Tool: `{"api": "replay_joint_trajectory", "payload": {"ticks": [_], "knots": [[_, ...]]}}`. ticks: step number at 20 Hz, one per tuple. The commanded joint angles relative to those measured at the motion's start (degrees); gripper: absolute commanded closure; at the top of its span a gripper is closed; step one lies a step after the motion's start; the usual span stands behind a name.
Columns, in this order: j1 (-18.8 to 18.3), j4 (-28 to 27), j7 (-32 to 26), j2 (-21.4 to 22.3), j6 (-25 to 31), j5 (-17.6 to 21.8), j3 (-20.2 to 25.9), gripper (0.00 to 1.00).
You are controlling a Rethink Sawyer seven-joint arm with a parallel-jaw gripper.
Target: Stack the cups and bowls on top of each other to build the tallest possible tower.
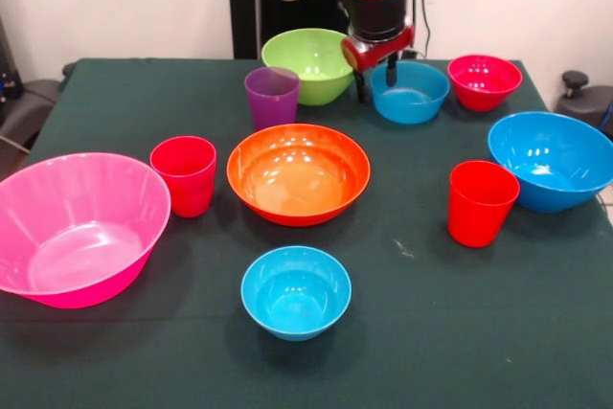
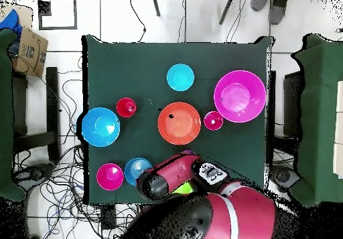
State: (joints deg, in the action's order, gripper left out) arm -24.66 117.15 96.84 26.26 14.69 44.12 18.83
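Front view: gripper (image 1: 375, 72) hanging low at far side of table (image 1: 498, 332), fingers parted, empty, just at near-left rim of small blue bowl (image 1: 410, 92). Lime green bowl (image 1: 308, 64) close on other side, purple cup (image 1: 272, 97) just before it; tight gap, likely risk of nudging either. Orange bowl (image 1: 298, 173) mid-table, well apart. No tower yet: every piece separate. Red cups (image 1: 184, 174) and pink bowl (image 1: 77, 227) far off, clear of the gripper.
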Motion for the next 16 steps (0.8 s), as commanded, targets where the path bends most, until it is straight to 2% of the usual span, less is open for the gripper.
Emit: {"api": "replay_joint_trajectory", "payload": {"ticks": [1,16], "knots": [[1.42,-6.98,3.03,-2.15,-4.94,4.30,-0.74,0.00],[1.57,-7.18,2.44,-1.94,-5.96,5.09,-0.50,0.00]]}}
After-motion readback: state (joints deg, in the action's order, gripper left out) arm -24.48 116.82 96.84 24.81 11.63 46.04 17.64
